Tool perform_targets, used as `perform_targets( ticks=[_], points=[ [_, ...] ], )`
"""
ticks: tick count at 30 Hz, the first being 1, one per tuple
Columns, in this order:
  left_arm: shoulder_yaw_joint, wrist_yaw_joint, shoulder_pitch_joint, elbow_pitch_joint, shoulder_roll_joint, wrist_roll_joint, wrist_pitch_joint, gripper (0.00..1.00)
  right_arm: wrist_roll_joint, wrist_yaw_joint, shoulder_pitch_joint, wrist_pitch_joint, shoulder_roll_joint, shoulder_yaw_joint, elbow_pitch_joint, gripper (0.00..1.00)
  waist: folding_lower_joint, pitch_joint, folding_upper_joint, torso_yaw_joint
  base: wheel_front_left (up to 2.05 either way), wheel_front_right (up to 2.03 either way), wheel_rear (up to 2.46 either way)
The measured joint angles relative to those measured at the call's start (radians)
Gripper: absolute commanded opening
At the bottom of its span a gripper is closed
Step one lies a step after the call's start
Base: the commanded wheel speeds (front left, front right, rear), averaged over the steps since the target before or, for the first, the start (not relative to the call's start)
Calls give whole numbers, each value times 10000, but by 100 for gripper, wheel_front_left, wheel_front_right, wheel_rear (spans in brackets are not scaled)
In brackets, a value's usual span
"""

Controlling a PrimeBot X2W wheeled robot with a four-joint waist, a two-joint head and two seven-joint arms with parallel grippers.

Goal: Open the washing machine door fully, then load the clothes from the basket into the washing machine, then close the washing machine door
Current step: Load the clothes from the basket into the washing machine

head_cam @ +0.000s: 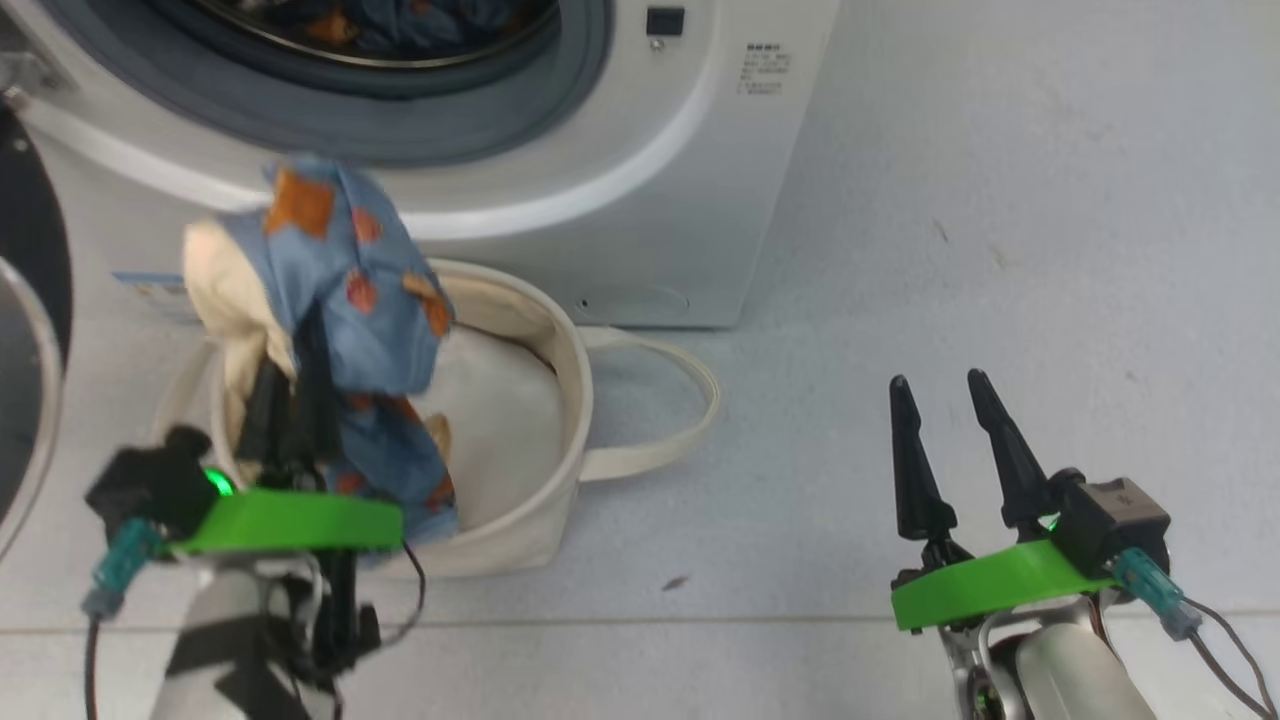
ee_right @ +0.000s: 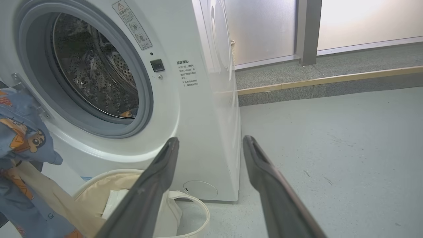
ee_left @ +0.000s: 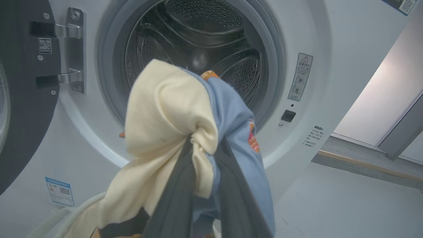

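Washer at 12 o'clock, door wide open at 9. Basket at 7. Clothes: some in the drum, 1 bunch above the basket, clenched in left claw. Right claw at 4, spread, empty. Yet to do: drop bunch in, shut door.

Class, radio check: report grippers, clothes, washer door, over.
Left gripper shut on garment above basket. Right gripper open, empty. Washer door open, drum mouth unblocked.

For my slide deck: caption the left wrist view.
Left tool holds a blue-and-cream garment before the open washing machine.
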Motion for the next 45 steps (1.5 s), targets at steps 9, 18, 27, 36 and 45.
perform_targets(
  ticks=[9, 18, 27, 36, 45],
  points=[
    [871, -288, -2744, 882, 301, 1216, -29, 0, 2, 0, -785, 0, 0, -38, -284, 100, 2, 1504, 0, -478, 0, 0, 0],
    [1179, -372, -7300, 2815, 1074, 1858, -42, 0, 209, 0, -1735, 0, 0, 92, -591, 100, 3, 3367, 0, -992, 0, 0, 0],
    [1444, -207, -10884, 5039, 1854, 2161, -44, 0, 619, 0, -2447, 0, 2, 284, -794, 100, 2, 4919, -1, -1638, 0, 0, 0],
    [1141, 173, -13534, 6435, 2265, 2665, -44, 0, 729, 0, -2617, 0, 4, 489, -780, 100, 0, 5999, -1, -2215, 0, 0, 0],
    [832, 546, -13802, 7137, 2211, 3010, -54, 100, 685, 0, -2871, 0, 10, 364, -706, 100, 1, 6399, -1, -2103, 0, 0, 0]
  ],
)
